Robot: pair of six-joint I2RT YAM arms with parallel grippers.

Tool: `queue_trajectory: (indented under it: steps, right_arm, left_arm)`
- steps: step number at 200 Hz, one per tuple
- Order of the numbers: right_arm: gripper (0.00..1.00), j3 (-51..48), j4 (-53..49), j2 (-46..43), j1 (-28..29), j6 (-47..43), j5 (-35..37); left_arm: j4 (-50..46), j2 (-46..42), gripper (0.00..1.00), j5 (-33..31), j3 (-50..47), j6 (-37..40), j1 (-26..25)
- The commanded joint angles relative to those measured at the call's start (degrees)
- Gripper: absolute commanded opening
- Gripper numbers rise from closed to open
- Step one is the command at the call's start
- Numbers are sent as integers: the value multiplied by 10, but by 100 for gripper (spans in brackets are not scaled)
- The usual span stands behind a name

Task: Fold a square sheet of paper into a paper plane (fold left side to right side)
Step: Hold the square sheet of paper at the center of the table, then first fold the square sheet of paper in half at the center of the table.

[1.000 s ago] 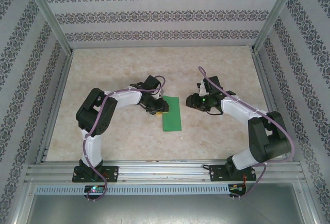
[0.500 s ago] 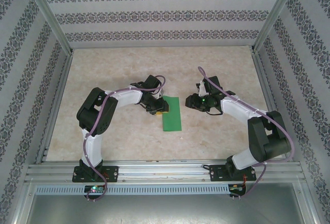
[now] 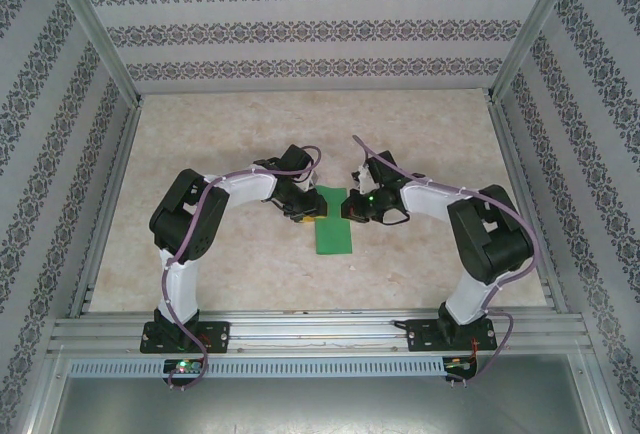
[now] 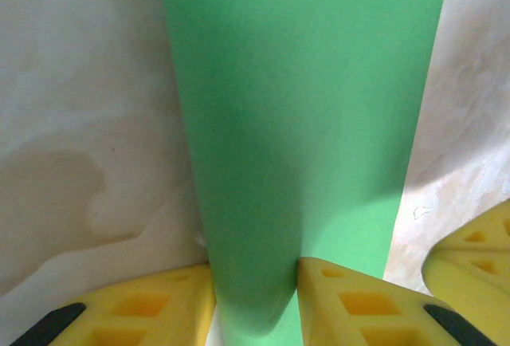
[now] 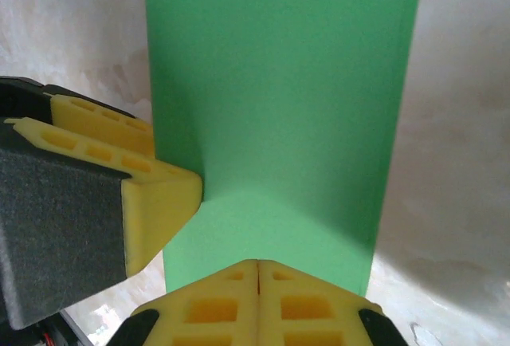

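Observation:
The square sheet of paper (image 3: 336, 232) lies mid-table as a bright green upright rectangle, folded in half. My left gripper (image 3: 312, 210) is at its left edge. In the left wrist view its yellow fingers (image 4: 358, 298) pinch a raised curl of the paper (image 4: 311, 107) between them, so the left gripper (image 4: 255, 276) is shut on it. My right gripper (image 3: 347, 206) is at the sheet's right edge. In the right wrist view the right gripper (image 5: 256, 266) is shut, its tips together over the paper (image 5: 287, 83).
The beige marbled table (image 3: 230, 144) is ringed by aluminium rails (image 3: 110, 204) and patterned walls. The left gripper's yellow finger (image 5: 155, 194) sits close beside the right gripper's tips. The arm bases (image 3: 185, 329) stand at the near edge.
The right arm has swung left from beside the sheet onto its right edge, and its jaws have shut. The left gripper and the paper have stayed put.

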Motion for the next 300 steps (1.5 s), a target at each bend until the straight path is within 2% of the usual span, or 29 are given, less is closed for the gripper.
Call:
queue_trajectory:
  steps: [1, 132, 195, 232, 247, 259, 300]
  right_arm:
    - [2, 16, 8, 19, 5, 6, -11]
    - [0, 14, -45, 72, 6, -10, 27]
    - [0, 9, -58, 81, 6, -16, 40]
    - [0, 10, -62, 84, 6, -18, 46]
    - [0, 10, -63, 86, 6, -18, 47]
    - [0, 11, -65, 87, 6, -20, 48]
    - [0, 12, -71, 91, 6, -23, 51]
  left_arm:
    - [-6, 68, 34, -64, -20, 19, -18]
    - [-2, 57, 36, -65, -22, 18, -18]
    - [-9, -52, 52, -104, -42, 26, -5]
    - [10, -119, 53, -114, -68, 36, -2]
    - [32, -139, 48, -103, -81, 37, -2]
    - [59, -149, 40, -78, -91, 38, -2]
    - [155, -124, 19, 47, -99, 17, -3]
